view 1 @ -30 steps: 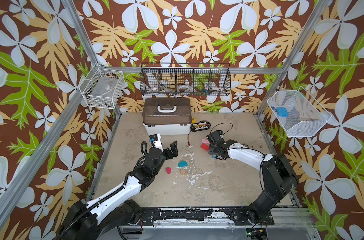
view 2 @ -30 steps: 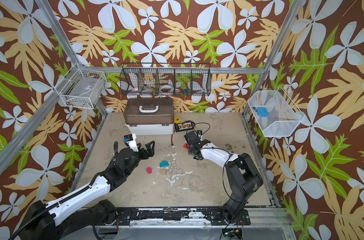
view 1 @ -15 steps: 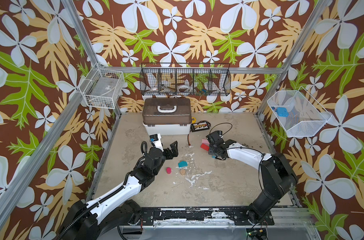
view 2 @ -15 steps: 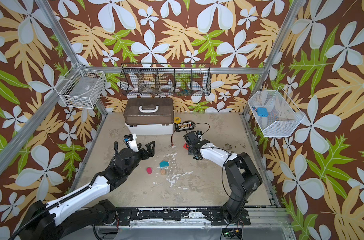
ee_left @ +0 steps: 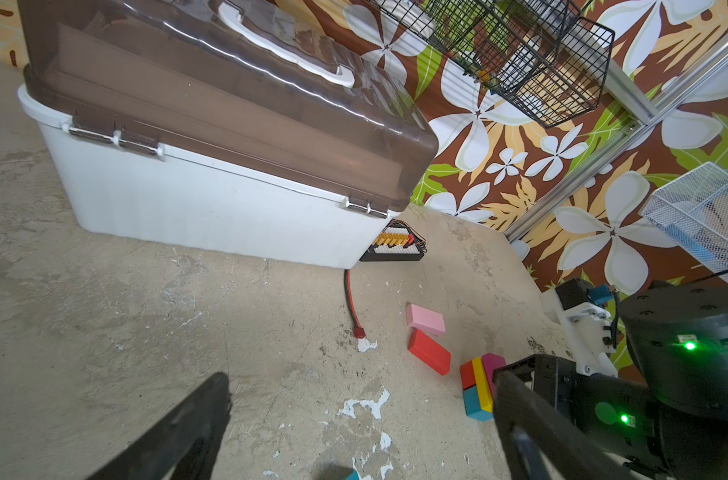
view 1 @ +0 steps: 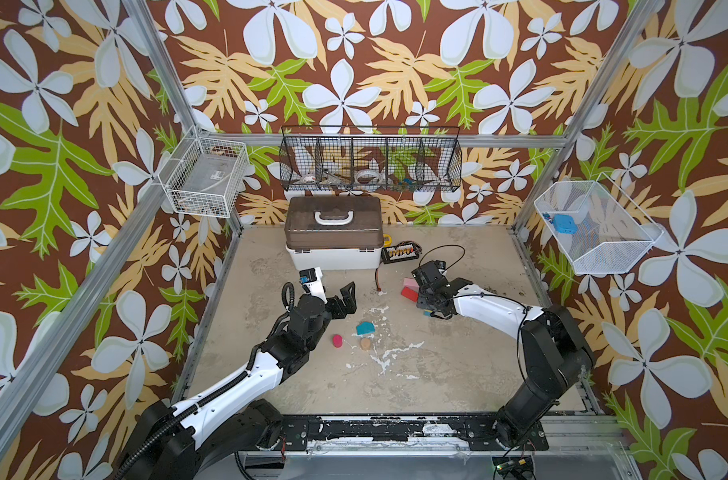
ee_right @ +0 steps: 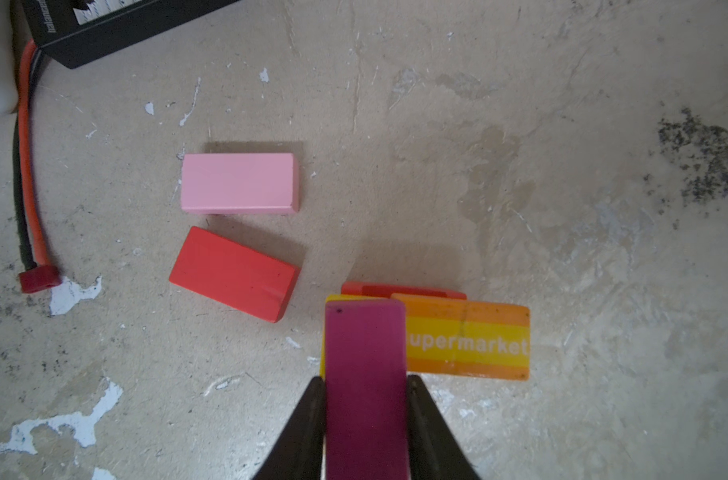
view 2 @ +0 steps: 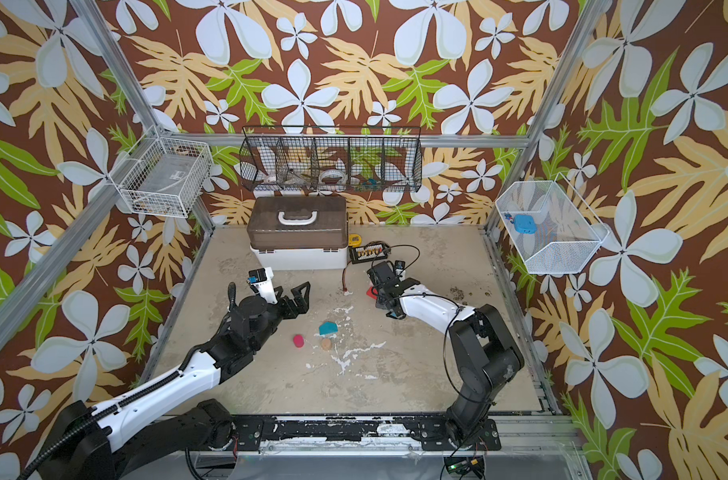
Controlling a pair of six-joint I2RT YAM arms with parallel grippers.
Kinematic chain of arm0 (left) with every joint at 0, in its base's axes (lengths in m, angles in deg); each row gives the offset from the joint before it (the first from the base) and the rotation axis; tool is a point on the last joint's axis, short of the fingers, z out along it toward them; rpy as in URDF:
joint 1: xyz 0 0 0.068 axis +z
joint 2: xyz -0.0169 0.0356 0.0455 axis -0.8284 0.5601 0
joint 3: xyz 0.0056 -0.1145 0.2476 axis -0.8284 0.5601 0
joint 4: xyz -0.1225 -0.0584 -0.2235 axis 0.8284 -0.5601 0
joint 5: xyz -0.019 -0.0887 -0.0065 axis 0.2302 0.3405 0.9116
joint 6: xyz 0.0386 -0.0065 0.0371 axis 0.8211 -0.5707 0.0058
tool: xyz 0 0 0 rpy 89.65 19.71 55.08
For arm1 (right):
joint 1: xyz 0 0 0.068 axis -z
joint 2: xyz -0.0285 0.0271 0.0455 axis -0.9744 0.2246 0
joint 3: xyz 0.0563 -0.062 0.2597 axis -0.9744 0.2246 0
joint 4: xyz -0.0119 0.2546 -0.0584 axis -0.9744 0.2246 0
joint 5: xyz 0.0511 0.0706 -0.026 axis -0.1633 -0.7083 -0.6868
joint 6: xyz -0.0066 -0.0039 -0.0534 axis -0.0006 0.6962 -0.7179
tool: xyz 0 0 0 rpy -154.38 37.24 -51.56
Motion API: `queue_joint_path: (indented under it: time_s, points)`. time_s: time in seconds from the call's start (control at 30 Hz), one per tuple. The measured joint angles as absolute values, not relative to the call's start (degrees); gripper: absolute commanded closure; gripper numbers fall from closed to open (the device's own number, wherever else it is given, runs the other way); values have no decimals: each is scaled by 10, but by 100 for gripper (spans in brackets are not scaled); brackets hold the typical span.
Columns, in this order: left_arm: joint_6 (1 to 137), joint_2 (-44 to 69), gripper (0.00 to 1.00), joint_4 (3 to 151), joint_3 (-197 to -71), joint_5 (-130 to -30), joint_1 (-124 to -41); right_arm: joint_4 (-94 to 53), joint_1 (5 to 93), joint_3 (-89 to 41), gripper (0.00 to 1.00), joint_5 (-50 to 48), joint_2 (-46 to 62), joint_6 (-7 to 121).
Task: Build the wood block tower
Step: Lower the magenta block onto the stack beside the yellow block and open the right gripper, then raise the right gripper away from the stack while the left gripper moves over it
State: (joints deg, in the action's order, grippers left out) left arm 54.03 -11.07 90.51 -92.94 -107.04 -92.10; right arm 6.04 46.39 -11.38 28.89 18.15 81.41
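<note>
1. The right gripper [ee_right: 365,380] is only narrowly parted, and its 2 fingers clamp a magenta block [ee_right: 366,415] by the long sides.
2. That block hangs over the tower [ee_left: 478,388], a small cluster right of centre in both top views that is mostly hidden there under the gripper. We cannot tell whether the block rests on it.
3. In the cluster we see a yellow block [ee_right: 327,332] beneath the magenta one. A striped block [ee_right: 466,336] lettered "supermarket" lies just beside it, with a red piece [ee_right: 399,289] behind and a blue cube [ee_left: 474,405].
4. A pink block [view 1: 410,284] and a red block [view 1: 408,294] lie flat just left of that gripper, near each other but apart.
5. Near the middle of the frame lie a teal roof piece [view 1: 365,328], a crimson cylinder [view 1: 337,340] and a tan cylinder [view 1: 366,343], well apart from the tower.
6. The left gripper [ee_left: 360,376] is spread wide with nothing in it, left of centre and below the toolbox [view 1: 333,237].
</note>
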Motion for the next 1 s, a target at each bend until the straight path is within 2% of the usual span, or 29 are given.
queue_joint_path:
  time_s: [0.53,0.87,1.0]
  points:
    - [540,-110,0,905,-929,-1069,-921,63,464,-124,66,285,192,834]
    - [540,-108,0,905,-929,-1068,-921,63,464,-124,56,285,190,836]
    - [540,-107,0,905,-929,-1067,-921,62,464,-119,49,285,183,836]
